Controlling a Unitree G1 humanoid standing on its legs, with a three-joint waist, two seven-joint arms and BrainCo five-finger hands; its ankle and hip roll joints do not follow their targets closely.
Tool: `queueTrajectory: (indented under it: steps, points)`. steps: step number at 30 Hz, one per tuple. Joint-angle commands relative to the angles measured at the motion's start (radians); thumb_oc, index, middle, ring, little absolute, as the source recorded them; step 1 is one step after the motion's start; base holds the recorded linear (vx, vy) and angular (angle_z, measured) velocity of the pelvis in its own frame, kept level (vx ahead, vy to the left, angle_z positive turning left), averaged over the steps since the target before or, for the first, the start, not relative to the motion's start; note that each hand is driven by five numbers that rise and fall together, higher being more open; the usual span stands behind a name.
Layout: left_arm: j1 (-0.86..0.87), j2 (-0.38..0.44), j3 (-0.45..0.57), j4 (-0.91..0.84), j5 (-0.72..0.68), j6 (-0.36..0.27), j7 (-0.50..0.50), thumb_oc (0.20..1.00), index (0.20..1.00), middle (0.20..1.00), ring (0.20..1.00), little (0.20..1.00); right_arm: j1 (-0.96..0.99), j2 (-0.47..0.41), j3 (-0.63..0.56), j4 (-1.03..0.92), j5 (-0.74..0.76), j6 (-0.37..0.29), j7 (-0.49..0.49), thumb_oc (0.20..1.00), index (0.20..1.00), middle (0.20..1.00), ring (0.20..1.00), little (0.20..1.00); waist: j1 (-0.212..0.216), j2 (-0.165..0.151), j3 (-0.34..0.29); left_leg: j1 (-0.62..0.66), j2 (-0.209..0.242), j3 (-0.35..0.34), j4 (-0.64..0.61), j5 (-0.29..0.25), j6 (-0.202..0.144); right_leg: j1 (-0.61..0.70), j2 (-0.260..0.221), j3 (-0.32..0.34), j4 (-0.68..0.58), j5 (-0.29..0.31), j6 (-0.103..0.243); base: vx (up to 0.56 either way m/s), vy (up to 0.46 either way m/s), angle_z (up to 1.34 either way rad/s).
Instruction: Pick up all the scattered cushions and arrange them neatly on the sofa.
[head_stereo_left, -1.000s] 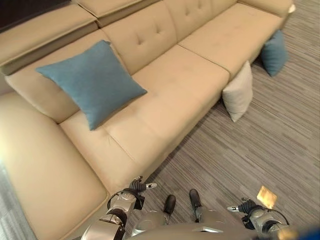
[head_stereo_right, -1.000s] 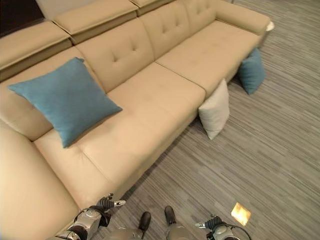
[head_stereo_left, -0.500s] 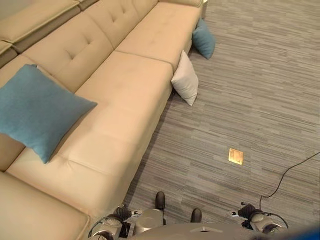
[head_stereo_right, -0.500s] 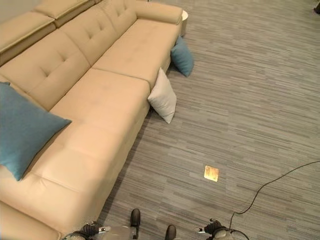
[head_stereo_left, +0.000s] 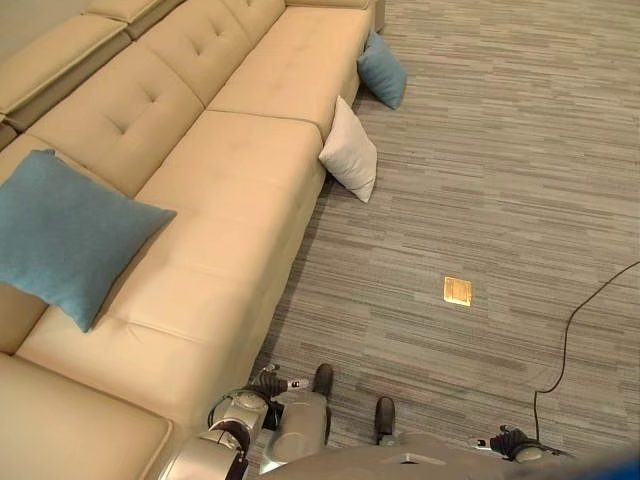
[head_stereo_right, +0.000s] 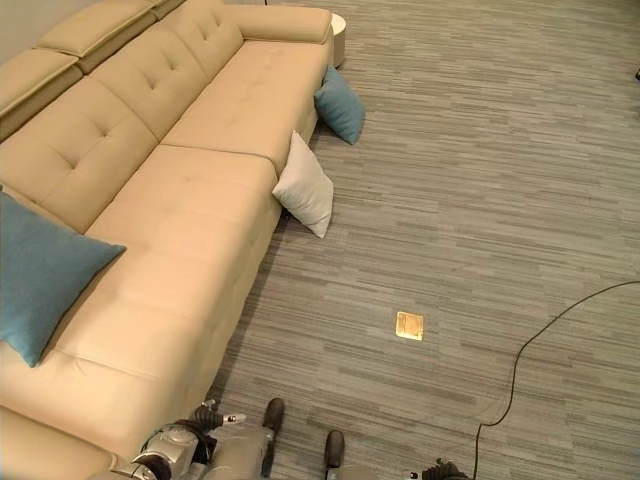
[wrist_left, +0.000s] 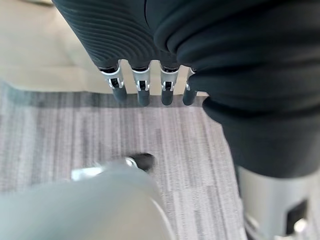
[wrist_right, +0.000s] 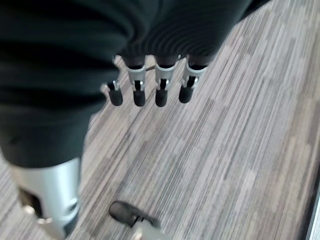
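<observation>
Left robot hand (head_stereo_left: 268, 383) far from white cushion (head_stereo_left: 350, 150)

A long beige leather sofa (head_stereo_left: 230, 190) is set on grey striped carpet floor (head_stereo_left: 500, 180). One square blue fabric cushion (head_stereo_left: 70, 235) is leaned against its backrest. A white cushion (head_stereo_left: 350, 150) and a second blue cushion (head_stereo_left: 382, 70) are stood on the floor, propped against the sofa front. A small brass floor plate (head_stereo_left: 457, 291) is set into the carpet.
</observation>
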Motion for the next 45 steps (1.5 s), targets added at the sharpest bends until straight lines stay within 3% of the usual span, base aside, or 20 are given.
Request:
queueTrajectory:
  steps: [1,5,9,10,11,12,14,17,18,21,27,29,30,32,34,37,39,40,41,45]
  points:
    - [0.018,-0.014,0.017,0.023,-0.011,0.002,-0.009,1.0,1.0,1.0,1.0,1.0,0.006,-0.01,0.027,-0.008,0.015,0.001,-0.011,1.0,1.0,1.0,1.0,1.0,0.045,-0.012,-0.001,0.016,-0.056,0.022,0.051,-0.132,0.145,0.079,0.059,0.12,0.001,0.049,0.145,0.21,0.086,-0.7]
    - [0.023,-0.008,0.028,0.019,-0.014,0.005,-0.005,1.0,1.0,1.0,1.0,1.0,-0.001,-0.01,0.043,-0.014,0.009,-0.002,-0.009,1.0,1.0,1.0,1.0,1.0,0.051,-0.025,-0.012,0.058,-0.051,0.029,0.026,-0.137,0.154,0.096,0.042,0.143,0.022,0.044,0.153,0.2,0.105,-1.06]
    - [0.026,0.002,0.04,0.006,-0.018,0.005,-0.006,1.0,1.0,1.0,1.0,1.0,-0.015,0.001,0.057,-0.018,-0.002,-0.003,0.001,1.0,1.0,1.0,1.0,1.0,0.073,-0.033,-0.023,0.113,-0.035,0.056,0.004,-0.157,0.165,0.067,0.028,0.137,0.136,0.047,0.182,0.16,0.11,-0.57]
    - [0.027,0.012,0.045,-0.002,-0.021,0.004,-0.003,1.0,1.0,1.0,1.0,1.0,-0.034,0.005,0.071,-0.033,-0.011,-0.01,0.003,1.0,1.0,1.0,1.0,1.0,0.079,-0.023,-0.017,0.153,-0.016,0.06,0.002,-0.16,0.168,0.02,0.023,0.097,0.266,0.08,0.225,0.15,0.094,-0.76]
    - [0.027,0.012,0.045,-0.002,-0.021,0.004,-0.003,1.0,1.0,1.0,1.0,1.0,-0.034,0.005,0.071,-0.033,-0.011,-0.01,0.003,1.0,1.0,1.0,1.0,1.0,0.079,-0.023,-0.016,0.154,-0.016,0.06,0.001,-0.16,0.168,0.02,0.023,0.097,0.268,0.079,0.225,0.19,0.1,-0.79]
    - [0.027,0.02,0.048,0.001,-0.023,0.004,-0.001,1.0,1.0,1.0,1.0,1.0,-0.044,-0.001,0.074,-0.046,-0.01,-0.009,0.011,1.0,1.0,1.0,1.0,1.0,0.072,-0.006,-0.013,0.182,-0.003,0.05,-0.005,-0.155,0.167,-0.026,0.009,0.042,0.341,0.105,0.24,0.14,0.049,-0.38]
    - [0.032,0.026,0.057,0.003,-0.024,0.003,0.001,1.0,1.0,1.0,1.0,1.0,-0.047,-0.005,0.077,-0.059,-0.01,-0.01,0.01,1.0,1.0,1.0,1.0,1.0,0.065,0.006,-0.013,0.218,0.009,0.038,-0.027,-0.158,0.163,-0.054,-0.025,-0.019,0.31,0.089,0.222,0.21,0.016,-0.09]
    - [0.037,0.025,0.062,0.004,-0.02,0.002,0.002,1.0,1.0,1.0,1.0,1.0,-0.047,-0.002,0.088,-0.063,-0.014,-0.01,0.008,1.0,1.0,1.0,1.0,1.0,0.051,0.013,-0.008,0.267,0.016,0.021,-0.058,-0.176,0.164,-0.079,-0.031,-0.033,0.244,0.079,0.2,0.22,-0.044,-0.06]
    - [0.04,0.025,0.066,0.007,-0.021,0.001,0.001,1.0,1.0,1.0,1.0,1.0,-0.046,0.002,0.095,-0.07,-0.016,-0.005,0.01,1.0,1.0,1.0,1.0,1.0,0.039,0.019,0.0,0.312,0.02,0.015,-0.08,-0.198,0.166,-0.119,-0.043,-0.037,0.163,0.106,0.198,0.25,-0.069,0.12]
    - [0.045,0.028,0.064,0.008,-0.032,-0.003,-0.002,1.0,1.0,1.0,1.0,1.0,-0.04,0.013,0.1,-0.076,-0.025,-0.001,0.015,1.0,1.0,1.0,1.0,1.0,0.017,0.029,0.02,0.367,0.029,-0.001,-0.097,-0.22,0.163,-0.178,-0.067,-0.066,0.109,0.15,0.208,0.25,-0.08,-0.04]
    - [0.044,0.001,0.046,0.028,-0.021,-0.014,-0.001,1.0,1.0,1.0,1.0,1.0,-0.012,0.037,0.103,-0.069,-0.025,-0.01,0.005,1.0,1.0,1.0,1.0,1.0,-0.003,0.023,-0.012,0.404,0.064,-0.021,-0.083,-0.221,0.131,-0.128,-0.045,-0.048,0.097,0.15,0.189,0.23,-0.153,0.3]
    - [0.038,-0.003,0.035,0.038,-0.018,-0.016,-0.005,1.0,1.0,1.0,1.0,1.0,-0.004,0.043,0.092,-0.064,-0.027,-0.014,0.0,1.0,1.0,1.0,1.0,1.0,-0.008,0.019,-0.017,0.375,0.085,-0.017,-0.009,-0.206,0.104,-0.109,-0.041,-0.053,0.096,0.134,0.176,0.12,-0.217,0.22]
    - [0.031,-0.006,0.028,0.039,-0.021,-0.018,-0.005,1.0,1.0,1.0,1.0,1.0,0.002,0.047,0.085,-0.064,-0.028,-0.017,-0.012,1.0,1.0,1.0,1.0,1.0,-0.004,0.004,-0.002,0.29,0.093,0.0,0.149,-0.168,0.087,-0.082,-0.047,-0.059,0.081,0.129,0.162,0.05,-0.274,0.08]
    - [0.021,-0.011,0.02,0.035,-0.023,-0.018,-0.004,1.0,1.0,1.0,1.0,1.0,-0.002,0.051,0.072,-0.064,-0.024,-0.021,-0.031,1.0,1.0,1.0,1.0,1.0,0.009,-0.015,0.026,0.166,0.086,0.014,0.327,-0.14,0.101,-0.058,-0.053,-0.06,0.07,0.123,0.142,0.03,-0.252,0.47]
    - [0.015,-0.015,0.013,0.034,-0.028,-0.02,0.002,1.0,1.0,1.0,1.0,1.0,-0.005,0.052,0.06,-0.062,-0.025,-0.023,-0.05,1.0,1.0,1.0,1.0,1.0,0.019,-0.033,0.047,0.05,0.069,0.039,0.436,-0.159,0.128,-0.024,-0.059,-0.061,0.058,0.104,0.129,0.11,-0.227,0.5]
    - [0.02,-0.02,0.014,0.042,-0.029,-0.019,0.001,1.0,1.0,1.0,1.0,1.0,-0.006,0.051,0.055,-0.06,-0.032,-0.029,-0.059,1.0,1.0,1.0,1.0,1.0,0.04,-0.028,0.041,0.006,0.012,0.059,0.335,-0.189,0.133,0.015,-0.042,-0.051,0.038,0.09,0.136,0.21,-0.078,0.14]
    - [0.026,-0.023,0.022,0.045,-0.032,-0.014,-0.002,1.0,1.0,1.0,1.0,1.0,-0.003,0.048,0.057,-0.066,-0.035,-0.028,-0.057,1.0,1.0,1.0,1.0,1.0,0.063,-0.004,0.028,-0.005,-0.036,0.069,0.192,-0.168,0.13,0.051,-0.005,-0.028,0.019,0.079,0.138,0.32,-0.01,-0.19]
    - [0.027,-0.024,0.023,0.045,-0.032,-0.012,-0.002,1.0,1.0,1.0,1.0,1.0,-0.003,0.047,0.058,-0.072,-0.032,-0.028,-0.056,1.0,1.0,1.0,1.0,1.0,0.07,0.004,0.029,-0.007,-0.042,0.077,0.151,-0.14,0.125,0.073,0.007,-0.018,0.011,0.074,0.137,0.36,0.001,-0.14]
    - [0.037,-0.018,0.014,0.038,-0.023,-0.011,-0.012,1.0,1.0,1.0,1.0,1.0,-0.042,-0.02,0.047,-0.057,-0.002,-0.032,-0.058,1.0,1.0,1.0,1.0,1.0,0.095,0.015,0.022,-0.043,-0.048,0.094,0.134,-0.104,0.115,0.098,0.025,-0.008,0.009,0.065,0.131,0.33,0.013,-0.26]
    - [0.061,-0.016,0.041,0.051,-0.027,0.0,-0.013,1.0,1.0,1.0,1.0,1.0,-0.005,0.001,0.054,-0.048,-0.004,-0.041,-0.027,1.0,1.0,1.0,1.0,1.0,0.103,-0.007,-0.016,0.064,-0.04,0.072,0.047,-0.127,0.134,0.115,0.028,0.021,0.043,0.027,0.139,0.31,0.067,-0.38]
